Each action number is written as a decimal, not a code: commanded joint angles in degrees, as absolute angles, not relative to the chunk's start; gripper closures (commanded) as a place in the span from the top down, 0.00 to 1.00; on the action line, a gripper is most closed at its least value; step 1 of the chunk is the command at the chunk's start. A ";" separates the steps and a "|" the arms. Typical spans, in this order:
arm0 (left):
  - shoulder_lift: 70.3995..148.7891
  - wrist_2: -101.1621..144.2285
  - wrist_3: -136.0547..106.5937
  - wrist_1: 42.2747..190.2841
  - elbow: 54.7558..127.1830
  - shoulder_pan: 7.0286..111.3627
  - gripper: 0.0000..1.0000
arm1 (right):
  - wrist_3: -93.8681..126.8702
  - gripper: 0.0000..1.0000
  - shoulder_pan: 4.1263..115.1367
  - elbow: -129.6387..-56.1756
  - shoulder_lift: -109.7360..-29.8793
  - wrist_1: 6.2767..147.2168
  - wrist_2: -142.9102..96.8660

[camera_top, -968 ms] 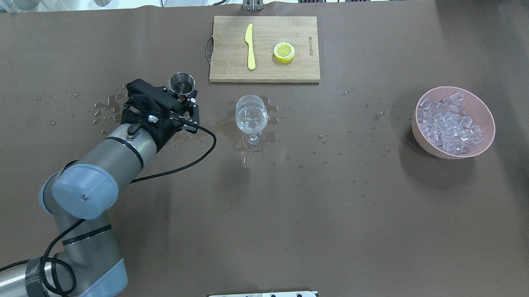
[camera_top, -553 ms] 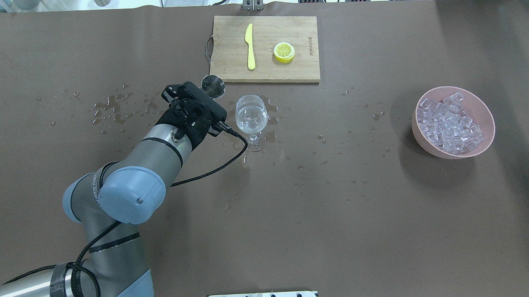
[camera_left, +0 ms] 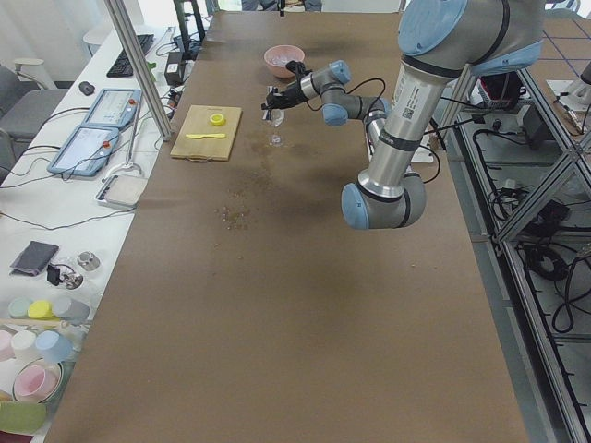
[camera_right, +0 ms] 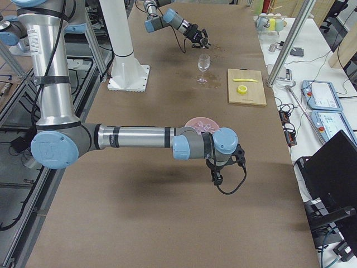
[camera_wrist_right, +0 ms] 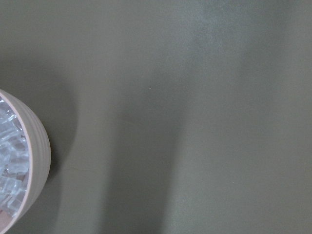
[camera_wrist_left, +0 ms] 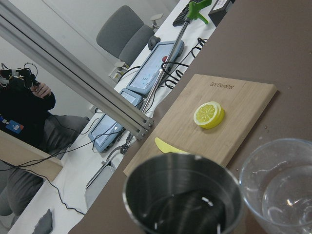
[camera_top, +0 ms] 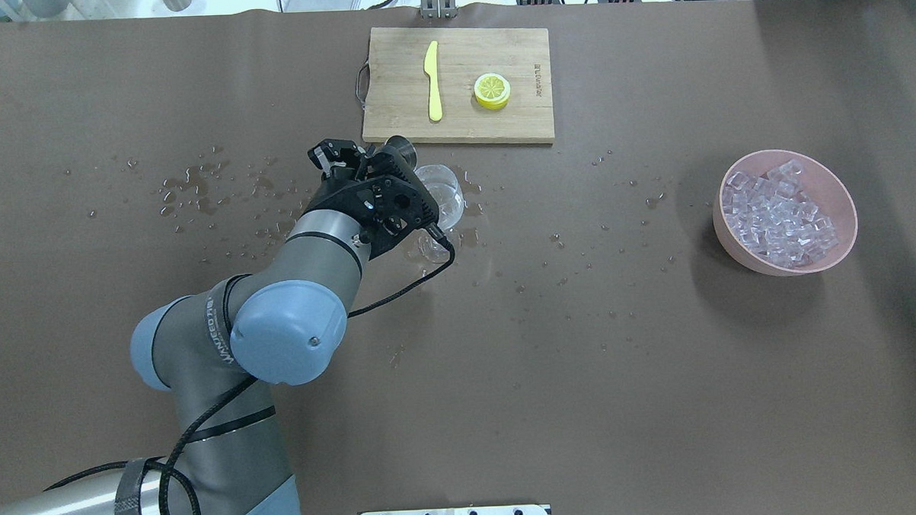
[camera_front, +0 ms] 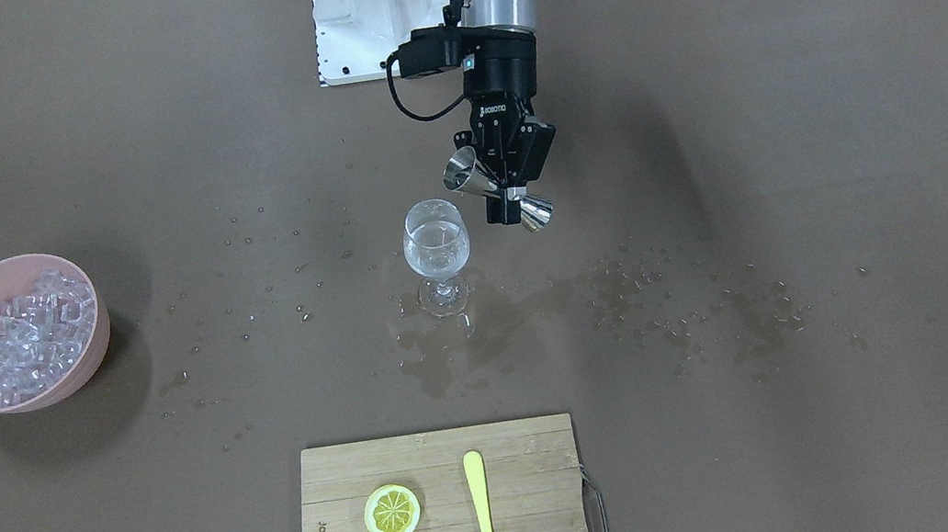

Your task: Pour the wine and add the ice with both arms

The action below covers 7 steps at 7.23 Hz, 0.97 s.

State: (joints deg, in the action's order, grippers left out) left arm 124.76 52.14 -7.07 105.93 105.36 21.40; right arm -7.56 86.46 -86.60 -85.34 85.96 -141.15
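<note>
My left gripper (camera_front: 508,194) is shut on a steel double-ended jigger (camera_front: 473,177) and holds it tilted just above and beside the rim of the wine glass (camera_front: 437,253). The glass stands upright with clear wine (camera_front: 435,242) in its bowl. In the left wrist view the jigger's mouth (camera_wrist_left: 183,197) sits next to the glass rim (camera_wrist_left: 280,183), with a little liquid inside. Ice cubes (camera_top: 780,214) fill a pink bowl (camera_top: 845,206). My right gripper (camera_right: 215,174) hangs near that bowl; it is open.
A wooden cutting board (camera_top: 497,65) at the far edge holds a yellow knife (camera_top: 433,79) and a lemon slice (camera_top: 492,90). Water puddles and drops (camera_front: 693,309) lie around the glass. The white pedestal (camera_front: 382,10) stands at the robot's side.
My left arm has swung right from the wet patch to the wine glass, carrying the jigger. The jigger has tipped from upright to tilted towards the glass.
</note>
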 commanded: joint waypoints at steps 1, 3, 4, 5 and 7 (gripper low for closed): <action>127.35 52.21 -1.61 99.32 105.12 21.27 0.00 | -7.65 1.00 86.22 -86.14 -85.25 85.87 -141.15; 127.79 52.29 1.20 96.35 104.33 21.18 0.00 | -7.65 1.00 86.22 -86.13 -85.25 85.87 -141.15; 128.23 52.38 4.54 94.94 104.33 21.18 0.00 | -7.65 1.00 86.22 -86.13 -85.25 85.87 -141.15; 129.45 52.47 6.66 92.14 104.33 21.27 0.00 | -7.65 1.00 86.22 -86.13 -85.25 85.87 -141.15; 132.44 52.56 10.19 84.41 104.50 21.18 0.00 | -7.65 1.00 86.13 -86.13 -85.25 85.96 -141.15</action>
State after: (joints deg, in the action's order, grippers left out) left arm 130.68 52.51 8.22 88.95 104.48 21.24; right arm -7.65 86.17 -86.13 -85.25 85.89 -141.15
